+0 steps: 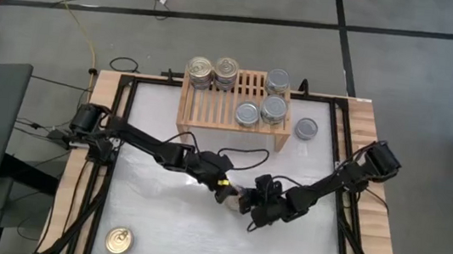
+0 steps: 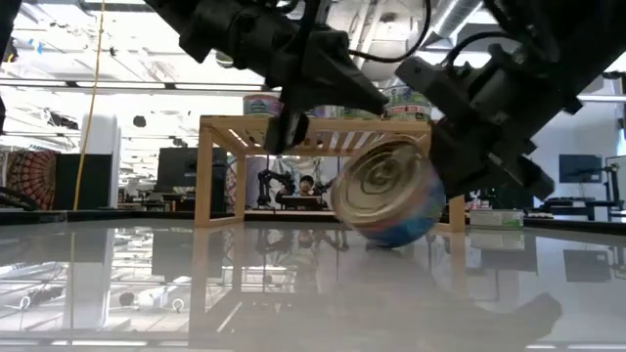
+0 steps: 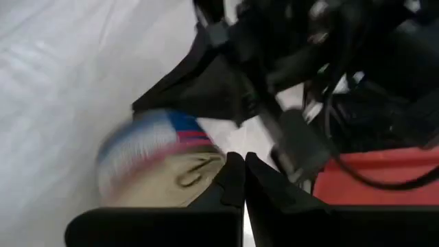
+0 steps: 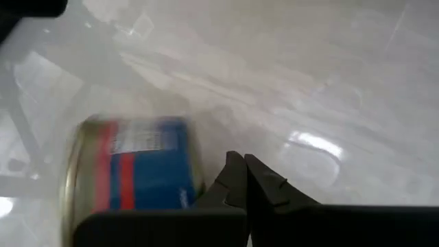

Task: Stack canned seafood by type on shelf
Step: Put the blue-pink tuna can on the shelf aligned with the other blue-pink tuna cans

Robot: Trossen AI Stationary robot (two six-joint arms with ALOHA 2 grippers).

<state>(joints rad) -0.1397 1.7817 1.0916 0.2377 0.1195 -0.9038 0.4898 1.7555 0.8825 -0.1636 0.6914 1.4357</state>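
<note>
Can: round flat tin (image 2: 386, 203), gold pull-ring lid, blue-red label, tipped on edge, lid facing sideways.
Place: between both grippers, touching the glossy white table (image 1: 197, 235).
Left gripper (image 1: 223, 193): clenched, empty.
Right gripper (image 1: 250, 203): clenched, empty.

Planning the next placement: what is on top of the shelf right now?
On the shelf, the high view shows two stacks of gold-topped cans at its back left corner and three silver-topped cans toward its right. How many cans each stack holds, and anything under the slats, cannot be seen.

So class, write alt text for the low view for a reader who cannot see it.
A gold-topped can tips on its edge on the glossy table, between the left gripper and right gripper, both dark, reaching down from above. Behind stands a light-wood shelf carrying more cans.
</note>
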